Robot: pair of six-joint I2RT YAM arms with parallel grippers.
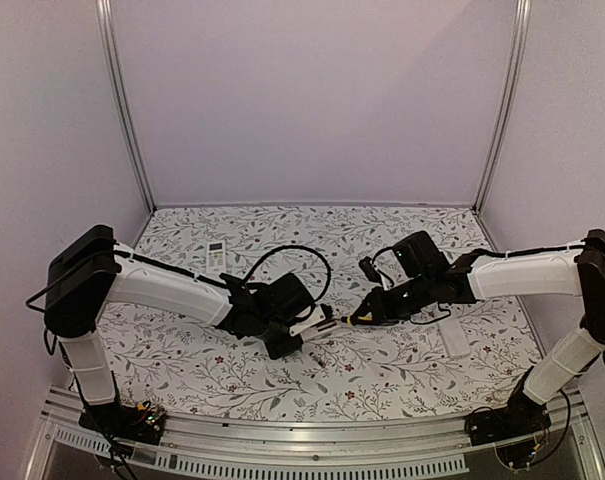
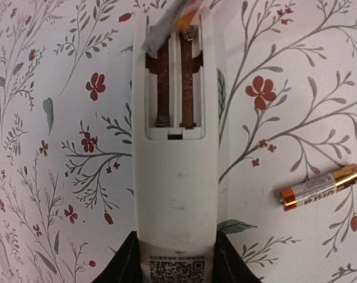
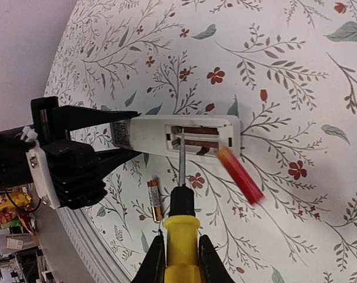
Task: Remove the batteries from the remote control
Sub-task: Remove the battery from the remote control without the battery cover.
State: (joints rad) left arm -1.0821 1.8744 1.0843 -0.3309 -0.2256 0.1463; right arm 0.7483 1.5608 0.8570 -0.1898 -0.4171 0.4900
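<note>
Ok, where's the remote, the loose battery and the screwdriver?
remote [image 2: 175, 194]: left wrist view, back below the compartment.
loose battery [image 2: 320, 187]: left wrist view, its middle.
screwdriver [image 3: 181, 239]: right wrist view, yellow handle.

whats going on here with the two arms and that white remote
The left pincer holds a white remote by one end, back side up, with its battery bay open. The right pincer grips a yellow-handled screwdriver whose tip is in the bay. One loose battery lies on the floral table beside the remote. A red-orange battery shows as a blur at the remote's far end, apparently popping out. Whether anything remains inside is hard to tell.
</note>
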